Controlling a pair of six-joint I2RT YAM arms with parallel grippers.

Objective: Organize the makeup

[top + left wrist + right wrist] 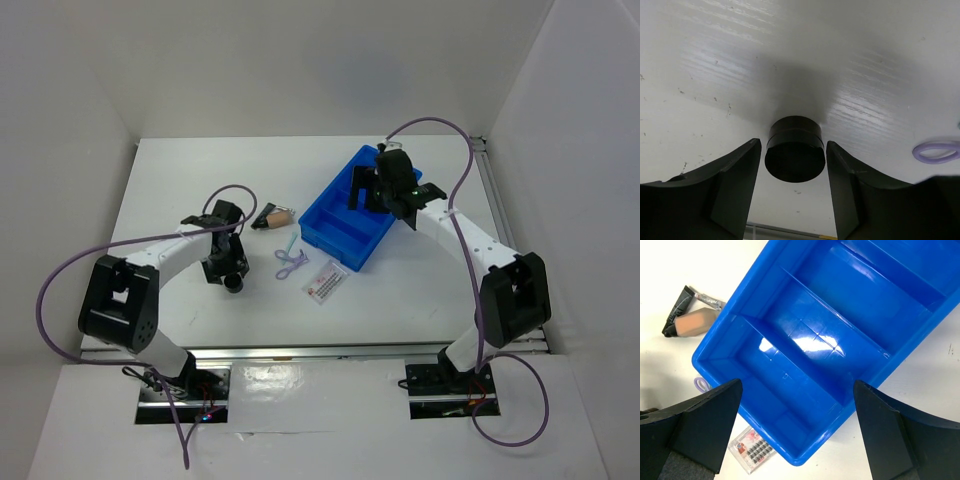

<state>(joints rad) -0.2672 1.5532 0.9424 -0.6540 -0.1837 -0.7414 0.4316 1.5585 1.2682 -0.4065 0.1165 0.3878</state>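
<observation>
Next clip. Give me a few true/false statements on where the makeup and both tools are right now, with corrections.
1. The left tool is shut on the dark piece. False: its jaws stand open on either side of it.
2. The right tool is open above the tray. True.
3. The tan tube lies in the tray. False: it lies on the table beside it.
4. The packet lies outside the tray. True.
</observation>
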